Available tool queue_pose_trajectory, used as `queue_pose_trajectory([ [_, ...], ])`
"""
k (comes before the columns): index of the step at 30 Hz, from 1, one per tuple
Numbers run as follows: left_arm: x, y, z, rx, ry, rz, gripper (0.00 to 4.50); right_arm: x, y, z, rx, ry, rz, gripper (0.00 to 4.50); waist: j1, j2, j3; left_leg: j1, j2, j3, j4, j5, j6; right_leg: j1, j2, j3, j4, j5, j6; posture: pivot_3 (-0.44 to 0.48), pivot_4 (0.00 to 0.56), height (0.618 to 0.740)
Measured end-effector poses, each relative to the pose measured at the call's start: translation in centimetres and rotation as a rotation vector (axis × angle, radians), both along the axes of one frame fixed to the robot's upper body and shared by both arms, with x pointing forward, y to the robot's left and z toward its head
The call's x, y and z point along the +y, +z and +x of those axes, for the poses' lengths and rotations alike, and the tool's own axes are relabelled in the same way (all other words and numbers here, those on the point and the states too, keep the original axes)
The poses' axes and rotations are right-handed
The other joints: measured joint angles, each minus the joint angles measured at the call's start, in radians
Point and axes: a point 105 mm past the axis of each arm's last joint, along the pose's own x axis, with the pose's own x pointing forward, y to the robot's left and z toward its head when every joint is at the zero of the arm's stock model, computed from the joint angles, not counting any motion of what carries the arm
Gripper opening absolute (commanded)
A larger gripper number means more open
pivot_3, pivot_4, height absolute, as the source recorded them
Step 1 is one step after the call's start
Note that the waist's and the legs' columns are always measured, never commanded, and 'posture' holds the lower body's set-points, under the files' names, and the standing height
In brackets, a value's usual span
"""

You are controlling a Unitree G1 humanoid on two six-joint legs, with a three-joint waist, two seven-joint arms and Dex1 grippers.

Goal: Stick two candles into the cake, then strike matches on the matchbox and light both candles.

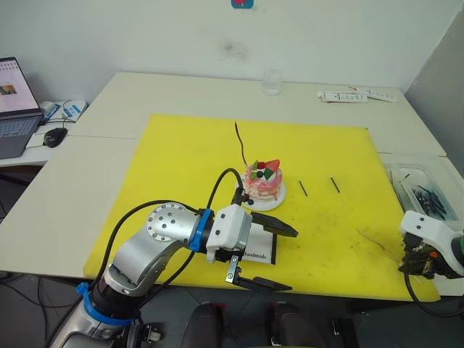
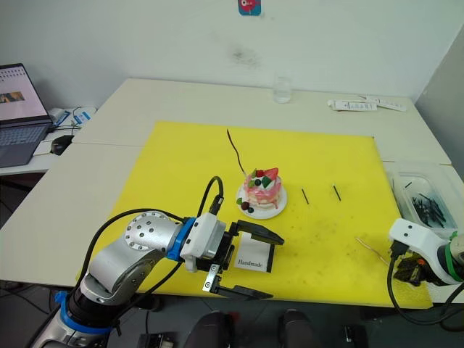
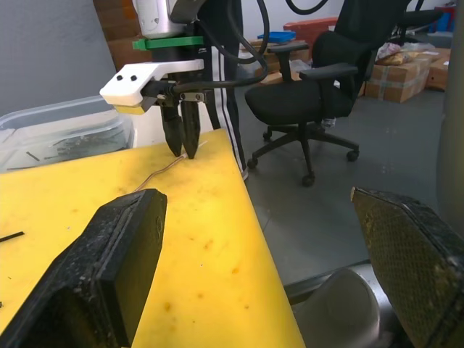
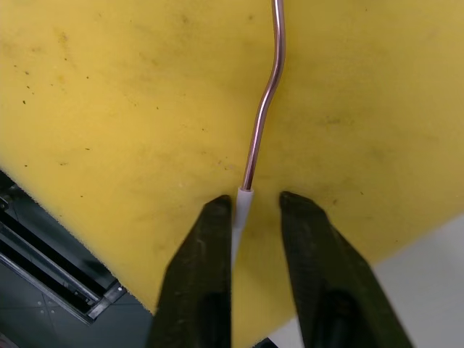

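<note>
The pink cake sits on its white plate mid-mat, with one wavy dark candle standing in it and leaning back-left. A second candle lies on the yellow mat near the front right edge. My right gripper is down at that candle's white end, fingers a narrow gap apart on either side of it, the end touching one finger. My left gripper is open wide, its fingers well above the white matchbox in front of the cake. Two short matches lie right of the cake.
A clear tub holding dark sticks stands off the mat's right edge. At the table's back are a glass and white packets. A laptop and mouse sit far left. Beyond the mat's front edge stands an office chair.
</note>
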Motion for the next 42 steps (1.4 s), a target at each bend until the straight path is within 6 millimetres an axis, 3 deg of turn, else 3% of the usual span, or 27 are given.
queue_pose_trajectory([
  [7,0.1,-0.8,-0.5,0.003,-0.016,0.004,4.50,0.2,0.7,0.4,-0.011,-0.017,0.047,0.03,0.000,0.000,0.000,0.000,0.000,0.000,0.000,0.000,0.000,0.000,0.000,0.000,0.000,0.000,0.000,0.000,0.150,0.706],
  [12,1.0,-1.1,1.1,0.020,0.061,0.003,4.50,1.5,3.8,1.9,-0.142,-0.012,0.184,0.03,-0.002,0.001,-0.001,0.000,0.001,0.001,0.000,0.000,0.000,-0.001,0.001,0.000,0.001,0.001,0.001,0.000,0.150,0.706],
  [16,2.2,-0.5,2.5,0.021,0.169,-0.030,4.50,4.7,7.4,4.0,-0.364,0.044,0.367,0.03,-0.003,0.001,0.000,0.000,0.001,0.001,0.000,0.000,0.000,-0.001,0.002,0.000,0.001,0.001,0.002,0.000,0.150,0.706],
  [21,3.7,0.4,4.6,0.018,0.374,-0.113,4.50,12.8,10.7,7.0,-0.757,0.122,0.825,0.03,-0.007,-0.002,0.000,-0.001,0.003,-0.003,0.000,0.000,0.000,-0.001,0.006,0.001,0.001,0.002,0.002,0.000,0.150,0.706],
  [23,4.1,0.8,5.3,0.018,0.447,-0.140,4.50,15.0,11.1,7.4,-0.855,0.142,0.930,0.03,-0.004,0.000,0.001,-0.001,0.003,-0.003,0.000,0.000,0.000,-0.001,0.006,0.001,0.002,0.002,0.002,0.000,0.150,0.706],
  [29,5.6,1.3,6.7,0.065,0.600,-0.202,4.50,18.8,10.7,8.5,-0.988,0.145,1.108,0.03,-0.001,0.000,0.000,-0.001,0.003,0.001,0.000,0.000,0.000,-0.002,0.005,0.001,0.001,0.002,0.003,0.000,0.150,0.706],
  [38,5.9,1.4,6.9,0.105,0.613,-0.200,4.50,19.9,6.4,11.3,-1.054,0.076,1.092,0.03,-0.002,0.000,0.000,0.000,0.003,0.003,0.001,0.000,0.000,-0.002,0.006,0.002,0.002,0.004,0.002,0.000,0.150,0.706],
  [42,5.8,1.4,6.8,0.100,0.597,-0.182,4.50,20.1,6.1,12.4,-1.091,0.069,1.079,0.03,-0.002,0.001,0.001,0.000,0.003,0.004,0.001,0.000,0.000,-0.003,0.006,0.002,0.002,0.004,0.001,0.000,0.150,0.706],
])
